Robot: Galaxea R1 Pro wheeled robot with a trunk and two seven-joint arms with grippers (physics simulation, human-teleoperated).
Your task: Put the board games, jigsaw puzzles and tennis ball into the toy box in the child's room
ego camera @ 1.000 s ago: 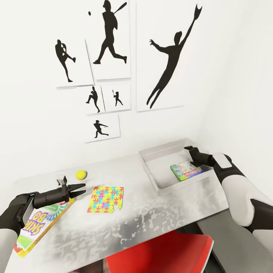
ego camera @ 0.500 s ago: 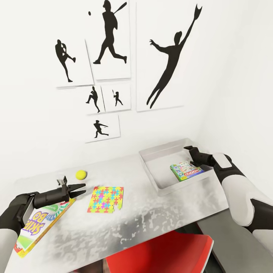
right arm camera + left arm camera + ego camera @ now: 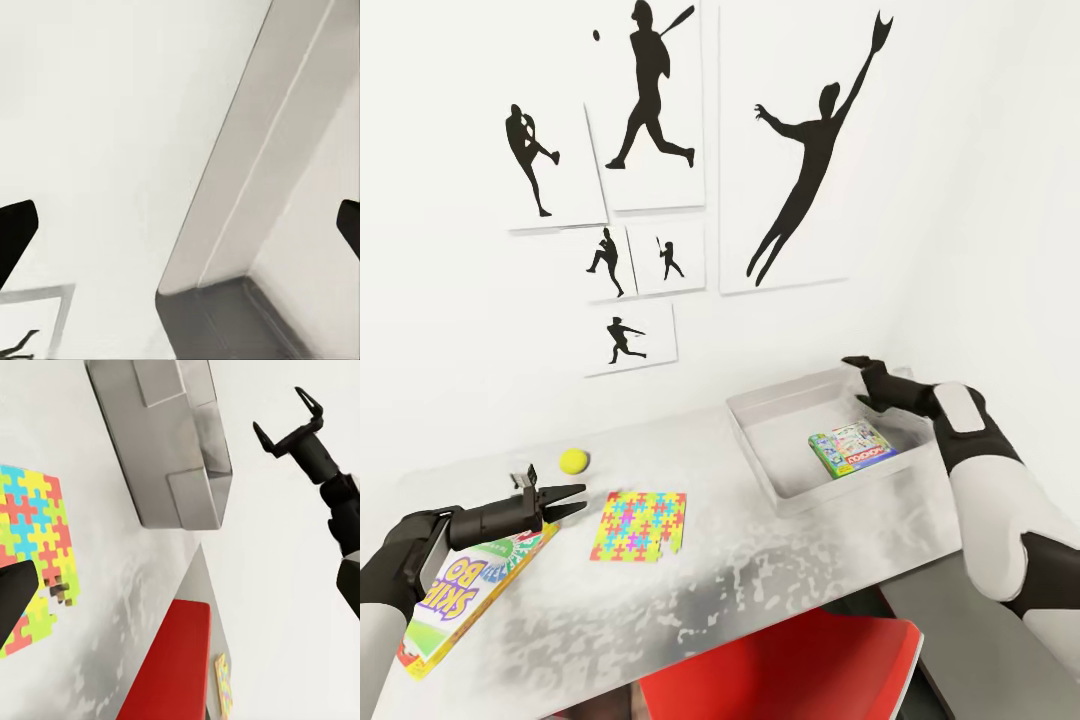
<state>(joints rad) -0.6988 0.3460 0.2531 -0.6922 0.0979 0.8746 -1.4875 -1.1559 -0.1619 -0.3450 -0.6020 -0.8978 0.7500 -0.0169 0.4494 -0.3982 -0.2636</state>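
The grey toy box [image 3: 758, 462] stands at the table's far right, and a green board game [image 3: 852, 449] lies flat inside it. Above the box's far right corner hovers my right gripper [image 3: 862, 379], open and empty; it also appears in the left wrist view [image 3: 289, 424] with fingers spread. My left gripper [image 3: 568, 499] is open, low over the upper end of a Skip-Bo board game [image 3: 465, 595] at the table's left. A colourful jigsaw puzzle [image 3: 639, 525] lies just right of that gripper. The yellow tennis ball [image 3: 573, 461] rests behind it.
The grey table [image 3: 760, 570] ends against a white wall hung with sports silhouette posters [image 3: 800, 150]. A red chair [image 3: 790, 665] is tucked under the near edge. In the left wrist view a small colourful flat thing [image 3: 223, 688] lies below table level.
My right gripper has lifted up and back out of the toy box, leaving the green board game lying inside. The left arm has stayed still.
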